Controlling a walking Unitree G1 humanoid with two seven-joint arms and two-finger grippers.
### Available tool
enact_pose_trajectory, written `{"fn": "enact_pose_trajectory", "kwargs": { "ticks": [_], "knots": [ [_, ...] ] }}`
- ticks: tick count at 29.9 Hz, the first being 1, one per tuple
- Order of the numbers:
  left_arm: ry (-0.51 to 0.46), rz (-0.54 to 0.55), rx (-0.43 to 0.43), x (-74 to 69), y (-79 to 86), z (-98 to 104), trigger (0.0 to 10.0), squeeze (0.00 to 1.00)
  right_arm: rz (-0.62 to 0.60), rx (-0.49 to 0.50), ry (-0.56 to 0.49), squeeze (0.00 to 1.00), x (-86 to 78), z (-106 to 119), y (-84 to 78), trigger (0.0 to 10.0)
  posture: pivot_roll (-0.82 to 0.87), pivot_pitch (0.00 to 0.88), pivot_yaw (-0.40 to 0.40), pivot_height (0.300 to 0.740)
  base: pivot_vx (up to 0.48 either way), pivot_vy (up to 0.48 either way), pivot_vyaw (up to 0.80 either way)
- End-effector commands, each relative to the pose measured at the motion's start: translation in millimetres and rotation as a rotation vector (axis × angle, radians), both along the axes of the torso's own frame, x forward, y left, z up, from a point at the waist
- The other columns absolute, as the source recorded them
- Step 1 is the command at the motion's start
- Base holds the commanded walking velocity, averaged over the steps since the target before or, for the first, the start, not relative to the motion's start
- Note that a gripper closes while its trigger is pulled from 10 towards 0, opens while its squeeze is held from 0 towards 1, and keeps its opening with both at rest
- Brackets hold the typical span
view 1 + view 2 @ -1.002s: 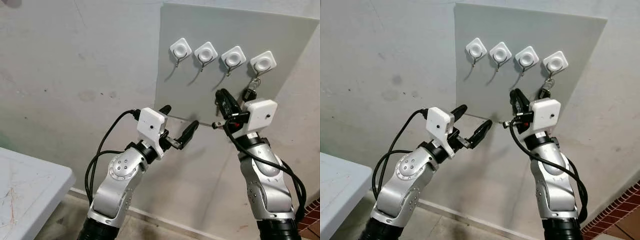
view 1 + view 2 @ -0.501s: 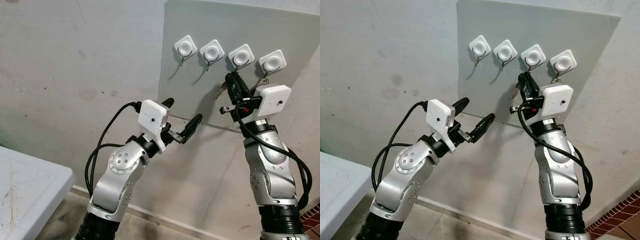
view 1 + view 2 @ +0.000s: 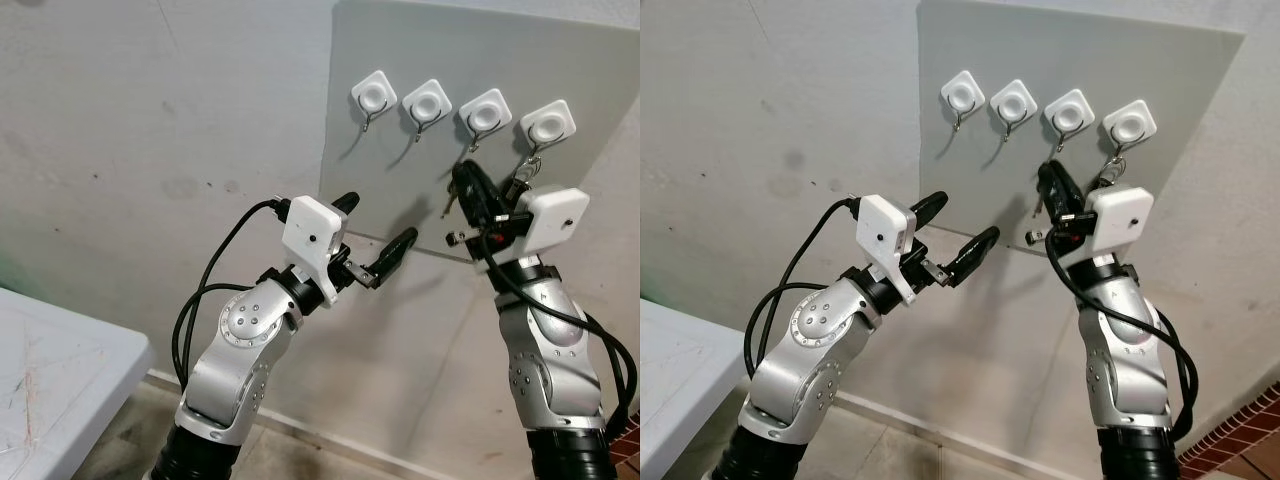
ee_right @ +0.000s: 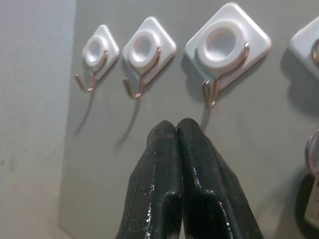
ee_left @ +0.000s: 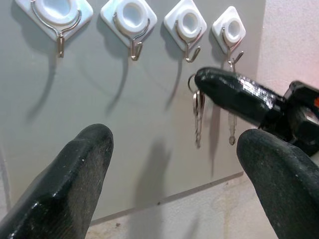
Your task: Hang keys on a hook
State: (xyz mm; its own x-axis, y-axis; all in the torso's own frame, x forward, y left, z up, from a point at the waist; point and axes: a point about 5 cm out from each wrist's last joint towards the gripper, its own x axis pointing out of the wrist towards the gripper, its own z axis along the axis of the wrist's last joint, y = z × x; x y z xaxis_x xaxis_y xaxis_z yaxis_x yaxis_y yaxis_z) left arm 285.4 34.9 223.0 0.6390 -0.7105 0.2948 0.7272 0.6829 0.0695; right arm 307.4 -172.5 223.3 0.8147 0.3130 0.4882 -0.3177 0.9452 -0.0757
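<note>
A grey board [image 3: 400, 110] leans on the wall and carries four white hooks [image 3: 432, 104] in a row. The left gripper [image 3: 372, 238] hangs before its lower edge, fingers spread wide, grasping nothing. To the right, the right gripper [image 3: 464, 182] reaches up just under the third hook [image 4: 225, 47], fingers pressed together. Thin silver keys [image 5: 198, 117] on a small ring dangle at its fingertips [image 5: 219, 89]. Another key set [image 3: 520, 178] hangs from the rightmost hook [image 3: 547, 125].

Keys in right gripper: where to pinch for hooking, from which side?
Pinch the keys at their heads, just under the ring, from the room side: blades hang straight down, and the loop stays free for the hook. The right gripper holds the ring itself instead.
</note>
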Motion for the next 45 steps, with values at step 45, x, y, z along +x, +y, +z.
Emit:
{"fn": "enact_pose_trajectory", "kwargs": {
  "ticks": [45],
  "knots": [
    [0.020,-0.008,-0.036,-2.1,-1.3,5.3,10.0,0.00,0.133,0.403,-0.016,0.00,-3.6,33.3,-13.5,10.0,-0.01,0.059,-0.020,0.740,0.000,0.000,0.00]
  ]
}}
